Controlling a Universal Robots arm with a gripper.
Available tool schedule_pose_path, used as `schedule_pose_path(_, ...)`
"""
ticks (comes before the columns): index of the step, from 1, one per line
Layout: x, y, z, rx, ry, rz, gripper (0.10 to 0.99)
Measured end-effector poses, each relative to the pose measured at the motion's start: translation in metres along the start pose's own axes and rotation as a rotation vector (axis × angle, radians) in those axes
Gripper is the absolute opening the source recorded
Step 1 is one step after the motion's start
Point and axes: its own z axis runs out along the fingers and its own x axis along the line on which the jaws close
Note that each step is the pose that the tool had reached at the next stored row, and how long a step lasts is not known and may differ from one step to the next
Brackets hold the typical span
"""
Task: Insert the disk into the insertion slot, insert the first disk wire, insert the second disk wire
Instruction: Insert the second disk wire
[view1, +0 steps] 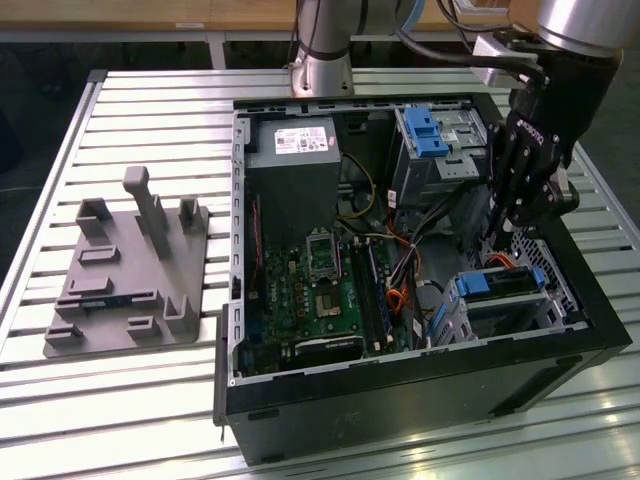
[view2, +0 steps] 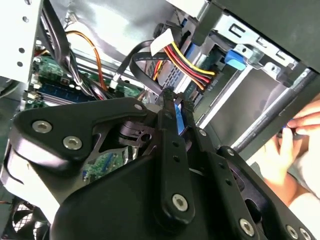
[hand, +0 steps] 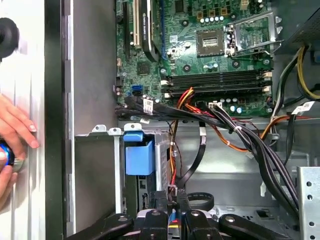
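- The jaws are seen pressed nearly together on a small blue connector (view2: 180, 122) inside the computer case (view1: 400, 395).
- The gripper (view1: 503, 235) is held just beside the insertion slot (view1: 505, 300), at the case's corner on the exterior view's right.
- A hand (hand: 12, 142) is seen outside the case wall.

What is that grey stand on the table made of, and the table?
The stand looks like matte grey plastic: dull, no glints, with chunky molded posts and slots; it might be printed. The table looks like bare metal, likely aluminium: silvery ribbed slats that catch the light.
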Motion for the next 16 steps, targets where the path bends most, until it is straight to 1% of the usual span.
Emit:
schedule_pose_path(1,0.0022,0.0000,0.0004,0.000,-0.0020,0.000,0.200)
schedule_pose_path(5,0.0121,-0.0003,0.0024,0.000,-0.0055,0.000,0.200)
schedule_pose_path(6,0.0145,-0.0003,0.0028,0.000,-0.0088,0.000,0.200)
schedule_pose_path(7,0.0167,-0.0004,0.0033,0.000,-0.0156,-0.001,0.200)
schedule_pose_path(8,0.0184,-0.0005,0.0035,0.000,-0.0255,-0.001,0.200)
schedule_pose_path(10,0.0216,-0.0006,0.0042,-0.001,-0.0502,-0.003,0.200)
schedule_pose_path(14,0.0276,-0.0008,0.0054,-0.001,-0.1036,-0.005,0.200)
schedule_pose_path(15,0.0289,-0.0008,0.0056,-0.002,-0.1105,-0.006,0.200)
schedule_pose_path(16,0.0292,-0.0008,0.0057,-0.002,-0.1114,-0.006,0.200)
